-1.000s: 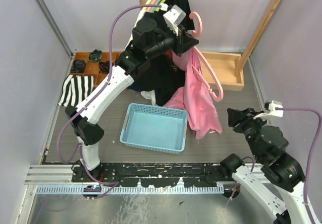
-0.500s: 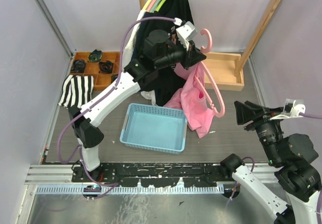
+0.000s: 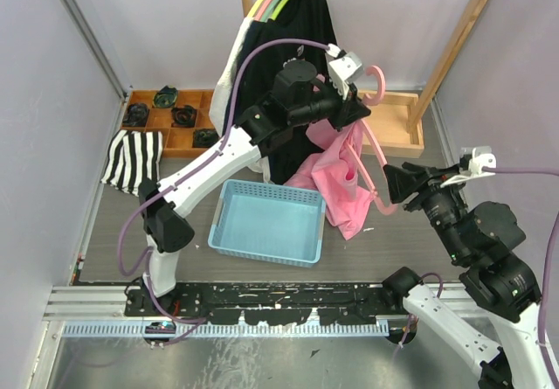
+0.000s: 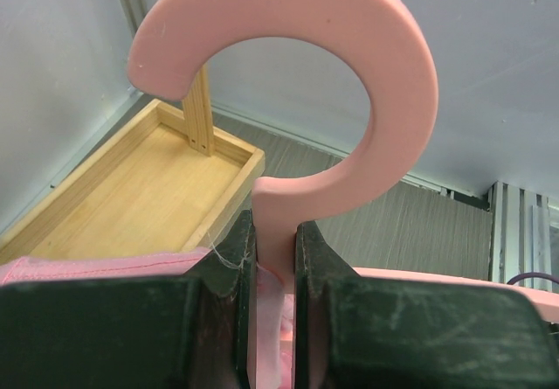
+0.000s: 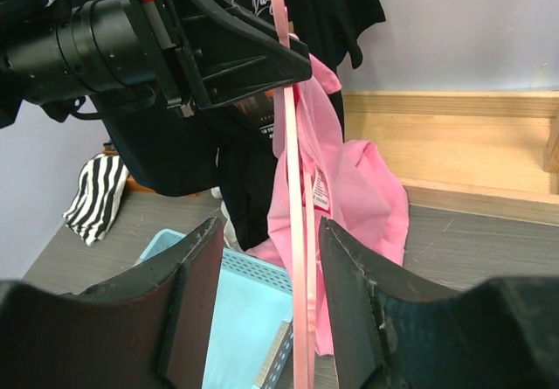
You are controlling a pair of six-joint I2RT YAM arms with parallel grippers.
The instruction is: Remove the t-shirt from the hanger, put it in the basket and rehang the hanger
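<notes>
T-shirt (image 3: 336, 175), pink, hangs from the hanger (image 4: 384, 74) beside the basket (image 3: 266, 223). My left hand (image 4: 272, 258) is clamped on the hanger's neck; my right hand (image 5: 271, 293) stands half open, jaws either side of its arm.

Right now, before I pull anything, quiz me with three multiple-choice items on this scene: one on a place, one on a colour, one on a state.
1. Where does the left pincer grip the pink hanger?
A the hook's tip; B the neck under the hook; C an arm's end.
2. What colour is the basket?
A red; B yellow; C blue.
3. How does the right pincer stand?
A open; B shut; C out of view.
Key: 1 B, the left wrist view shows it clamped on the neck. 2 C, the top view shows it light blue. 3 A, its wrist view shows the jaws wide apart.
</notes>
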